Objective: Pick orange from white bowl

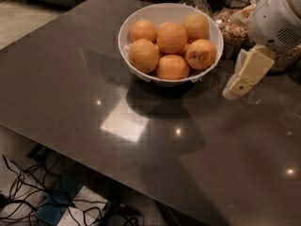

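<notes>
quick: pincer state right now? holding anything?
Pincer: beside the large round white plastic bowl, right of it in the camera view; nothing seen in it; fully open.

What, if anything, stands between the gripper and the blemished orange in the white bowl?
Only the right wall of the white bowl: the gripper hangs outside it, to the right. The blemished orange lies just inside that wall, uncovered from above.

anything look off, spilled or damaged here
Only the round orange fruit at the right edge of the large white plastic bowl: it has a dark blemish on its skin. Nothing looks spilled or tipped. The robot's cream hand hangs right of the bowl, over the dark tabletop.
</notes>
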{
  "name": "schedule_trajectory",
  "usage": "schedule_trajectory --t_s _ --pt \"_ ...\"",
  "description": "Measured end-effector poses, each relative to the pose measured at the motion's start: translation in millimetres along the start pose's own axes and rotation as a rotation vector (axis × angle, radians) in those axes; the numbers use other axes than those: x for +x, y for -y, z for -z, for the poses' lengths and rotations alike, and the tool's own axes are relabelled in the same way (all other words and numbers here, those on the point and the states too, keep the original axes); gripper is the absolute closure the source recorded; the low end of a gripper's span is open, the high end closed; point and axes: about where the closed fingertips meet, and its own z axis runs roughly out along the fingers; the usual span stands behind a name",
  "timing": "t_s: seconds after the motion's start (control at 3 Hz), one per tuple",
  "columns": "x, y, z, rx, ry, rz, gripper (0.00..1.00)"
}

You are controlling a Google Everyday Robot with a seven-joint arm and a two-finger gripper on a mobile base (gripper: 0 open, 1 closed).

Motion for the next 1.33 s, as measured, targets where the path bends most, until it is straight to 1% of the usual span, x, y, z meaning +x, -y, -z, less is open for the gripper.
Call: schedule_trajectory --t_s 0.33,0.67,1.0,1.33 --pt "-3.6 2.4 -3.3 0.015 0.023 -0.011 0.0" --pt "-9.3 17.5 -12.9 0.072 0.04 -0.032 0.0" --pt "-10.3 17.6 -13.4 0.073 0.043 -0.032 0.0" --pt "-14.7 24.1 -19.3 0.091 0.065 -0.057 0.0"
